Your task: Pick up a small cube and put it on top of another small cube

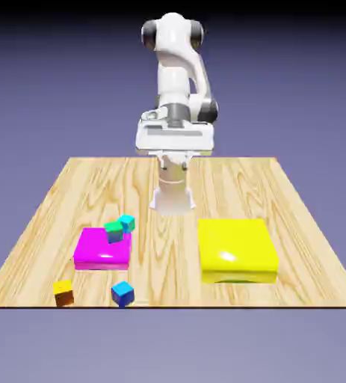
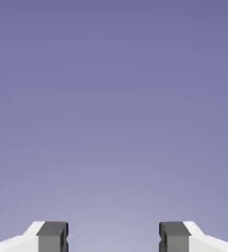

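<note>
The small cube (image 1: pixel 122 293), blue with a lighter top, sits on the wooden table (image 1: pixel 168 187) close to its near edge, left of the middle. My gripper (image 1: pixel 174 141) hangs high over the far part of the table, well away from the small cube. In the hand view the gripper (image 2: pixel 114 239) is open: its grey fingertips (image 2: pixel 52 237) stand wide apart, with only the blue-violet backdrop between them. No cube and no table surface show in the hand view.
A flat magenta block (image 1: pixel 101 251) lies left of centre, with two small teal cubes (image 1: pixel 121 227) at its far right corner. A larger flat yellow block (image 1: pixel 236 249) lies to the exterior view's right. A yellow-and-brown cube (image 1: pixel 63 292) sits by the near edge, left of the small cube.
</note>
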Robot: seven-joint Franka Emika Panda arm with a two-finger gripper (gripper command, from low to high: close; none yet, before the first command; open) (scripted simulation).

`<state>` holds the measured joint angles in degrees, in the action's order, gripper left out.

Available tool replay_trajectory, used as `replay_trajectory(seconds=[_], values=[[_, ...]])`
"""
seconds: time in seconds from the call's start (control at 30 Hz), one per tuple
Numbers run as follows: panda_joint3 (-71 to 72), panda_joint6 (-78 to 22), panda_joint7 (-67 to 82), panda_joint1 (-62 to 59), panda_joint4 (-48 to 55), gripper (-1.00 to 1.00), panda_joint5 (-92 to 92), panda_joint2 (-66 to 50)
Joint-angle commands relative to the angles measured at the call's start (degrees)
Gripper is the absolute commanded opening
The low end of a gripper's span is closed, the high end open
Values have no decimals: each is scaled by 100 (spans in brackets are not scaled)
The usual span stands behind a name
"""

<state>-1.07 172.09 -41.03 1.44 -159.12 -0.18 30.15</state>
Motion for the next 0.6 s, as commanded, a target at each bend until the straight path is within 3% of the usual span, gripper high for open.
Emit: replay_trajectory(seconds=[0.0,0.57], values=[[-89,-159,118,63,157,0,-15,-208],[-1598,-2859,2129,1125,2814,0,-261,-3738]])
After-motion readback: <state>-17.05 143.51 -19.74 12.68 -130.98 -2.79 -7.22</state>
